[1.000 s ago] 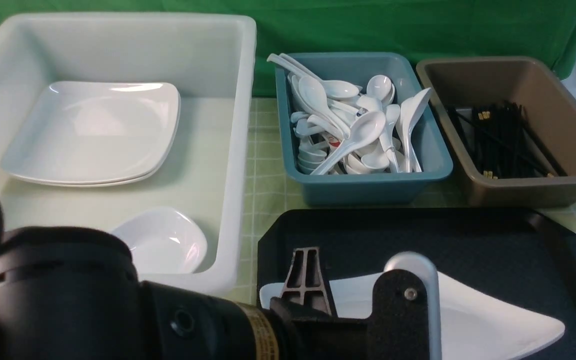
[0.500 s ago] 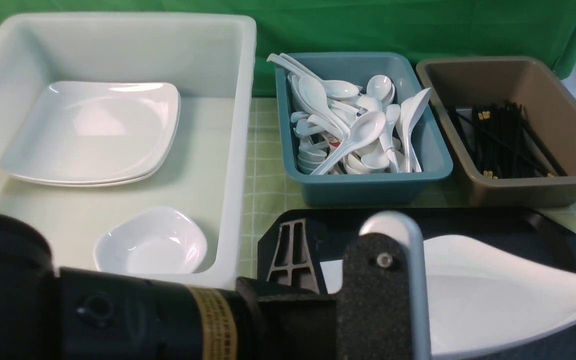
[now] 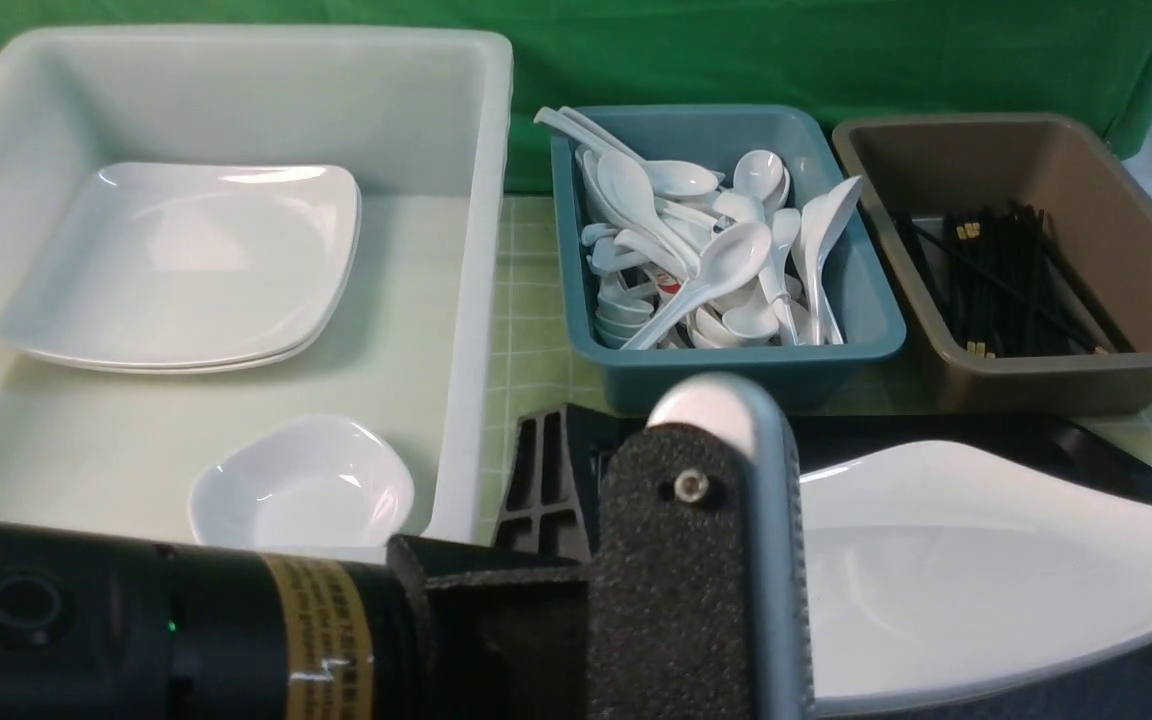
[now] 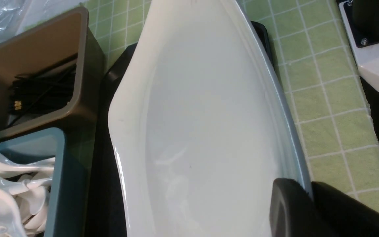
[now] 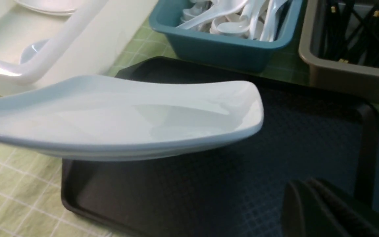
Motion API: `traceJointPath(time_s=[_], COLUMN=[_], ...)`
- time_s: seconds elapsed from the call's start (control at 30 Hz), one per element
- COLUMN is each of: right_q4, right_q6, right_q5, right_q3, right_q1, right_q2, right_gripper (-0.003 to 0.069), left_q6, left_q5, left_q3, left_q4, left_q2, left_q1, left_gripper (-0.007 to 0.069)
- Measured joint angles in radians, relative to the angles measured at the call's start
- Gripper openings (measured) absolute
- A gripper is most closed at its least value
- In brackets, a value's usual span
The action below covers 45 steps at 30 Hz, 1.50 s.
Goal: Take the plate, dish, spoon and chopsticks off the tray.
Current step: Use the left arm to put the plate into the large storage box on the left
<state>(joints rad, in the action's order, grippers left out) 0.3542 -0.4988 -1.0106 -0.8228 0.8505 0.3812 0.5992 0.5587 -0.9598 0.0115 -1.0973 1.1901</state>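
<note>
White plate point(image 3: 986, 560), rim pinched in the left gripper point(image 4: 309, 200), wants level carrying to the ten-o'clock tub point(image 3: 481, 300); right gripper point(image 5: 303, 194) closed, empty.

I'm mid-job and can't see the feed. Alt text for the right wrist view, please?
The large white plate hangs tilted over the black tray. Beyond stand a teal tub of spoons, a brown tub of chopsticks and a white tub. The right gripper is shut, empty.

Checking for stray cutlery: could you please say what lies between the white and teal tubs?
Just bare green checked cloth; the front view shows it.
</note>
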Motion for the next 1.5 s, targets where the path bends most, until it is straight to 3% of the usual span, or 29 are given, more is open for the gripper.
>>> traceJointPath(time_s=[0.37,0.63,0.8,1.07,1.17,1.33,1.37,1.4,1.5], right_q4=[0.089,0.108,0.108,0.105,0.072,0.028,0.012,0.010,-0.028], right_q6=[-0.058,-0.085,-0.086,-0.101,-0.106,-0.065,-0.046,-0.043,0.023], right_q5=[-0.049,-0.034,0.030,0.081,0.179,0.357,0.402,0.402,0.424], right_q3=[0.000,0.000,0.000,0.000,0.000,0.000,0.000,0.000,0.000], right_q1=[0.000,0.000,0.000,0.000,0.000,0.000,0.000,0.000,0.000], right_q2=[0.000,0.000,0.000,0.000,0.010,0.063,0.095,0.103,0.175], right_gripper=[0.0034,0.0034,0.0027,0.0025,0.0025,0.0025,0.0025,0.0025,0.0025], left_q6=[0.029,-0.141,-0.209,-0.222,-0.222,-0.212,-0.208,-0.208,-0.190], left_q5=[-0.006,-0.002,0.002,-0.025,-0.041,-0.058,-0.068,-0.068,-0.074], left_q3=[-0.055,-0.118,-0.121,-0.141,-0.143,-0.143,-0.143,-0.143,-0.143], left_q4=[-0.053,-0.364,-0.448,-0.479,-0.491,-0.494,-0.496,-0.496,-0.498], left_q2=[0.000,0.000,0.000,0.000,-0.002,-0.028,-0.051,-0.051,-0.122], left_q1=[0.000,0.000,-0.040,-0.255,-0.373,-0.536,-0.616,-0.616,-0.753], left_gripper=[0.0034,0.0034,0.0034,0.0034,0.0034,0.0034,0.0034,0.0034,0.0034])
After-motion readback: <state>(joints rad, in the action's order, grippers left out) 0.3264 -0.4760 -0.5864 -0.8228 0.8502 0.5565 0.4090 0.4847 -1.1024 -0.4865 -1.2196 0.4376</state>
